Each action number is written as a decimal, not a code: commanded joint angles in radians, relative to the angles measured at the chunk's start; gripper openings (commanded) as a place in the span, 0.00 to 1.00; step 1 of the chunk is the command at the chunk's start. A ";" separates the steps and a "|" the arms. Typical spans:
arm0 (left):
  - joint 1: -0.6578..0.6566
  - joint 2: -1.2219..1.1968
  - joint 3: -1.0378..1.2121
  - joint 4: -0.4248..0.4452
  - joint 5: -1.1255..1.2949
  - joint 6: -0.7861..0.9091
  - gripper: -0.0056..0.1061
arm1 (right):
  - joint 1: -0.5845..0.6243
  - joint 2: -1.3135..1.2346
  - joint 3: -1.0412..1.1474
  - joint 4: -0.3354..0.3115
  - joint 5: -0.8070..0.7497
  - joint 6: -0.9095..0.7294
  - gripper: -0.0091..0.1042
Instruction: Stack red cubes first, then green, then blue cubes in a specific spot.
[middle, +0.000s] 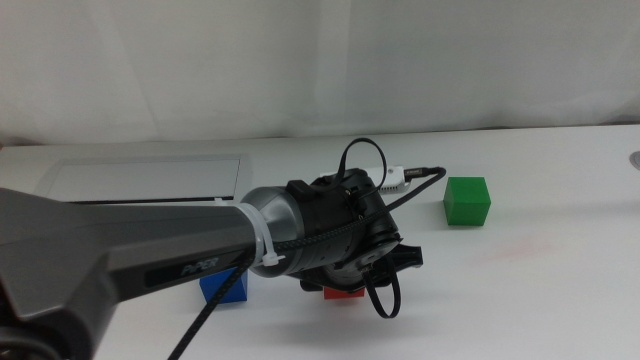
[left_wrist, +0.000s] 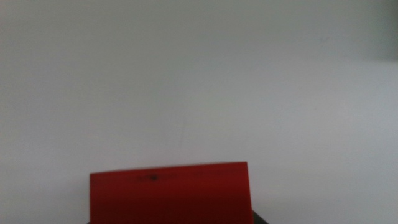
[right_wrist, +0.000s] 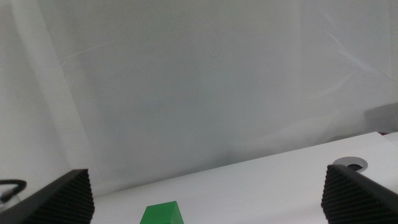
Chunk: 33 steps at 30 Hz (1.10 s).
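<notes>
Now the left gripper (middle: 350, 285) is down on the red cube (middle: 343, 295).
Whether its jaws clamp that cube cannot be told (they are hidden). The blue cube (middle: 222, 287) sits just beside the arm, the green cube (middle: 467, 200) well apart; the right gripper (right_wrist: 205, 193) gapes wide.

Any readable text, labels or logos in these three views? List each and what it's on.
"PiPER", roughly: faint embossed lettering on the left arm's grey forearm link in the middle view, too dim to read with certainty.
Nothing readable on the red cube, green cube or blue cube; their faces are plain.
No text on the grey-rimmed panel, nor on the white connector by the cable.
Neither wrist view shows any text.
</notes>
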<state>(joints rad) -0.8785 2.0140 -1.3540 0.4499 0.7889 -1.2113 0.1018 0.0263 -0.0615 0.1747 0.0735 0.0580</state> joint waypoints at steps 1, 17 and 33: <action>0.003 0.012 0.001 -0.015 0.001 -0.009 0.03 | -0.003 -0.004 0.007 -0.004 -0.005 -0.007 0.99; 0.003 0.022 0.001 -0.044 -0.011 0.019 0.88 | -0.003 -0.004 0.007 -0.004 -0.005 -0.007 0.99; 0.204 -0.309 0.001 -0.063 0.138 0.442 0.88 | -0.003 -0.004 0.007 -0.004 -0.005 -0.007 0.99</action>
<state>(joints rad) -0.7053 1.7491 -1.3540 0.4001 0.8748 -0.8261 0.1018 0.0263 -0.0615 0.1747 0.0715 0.0600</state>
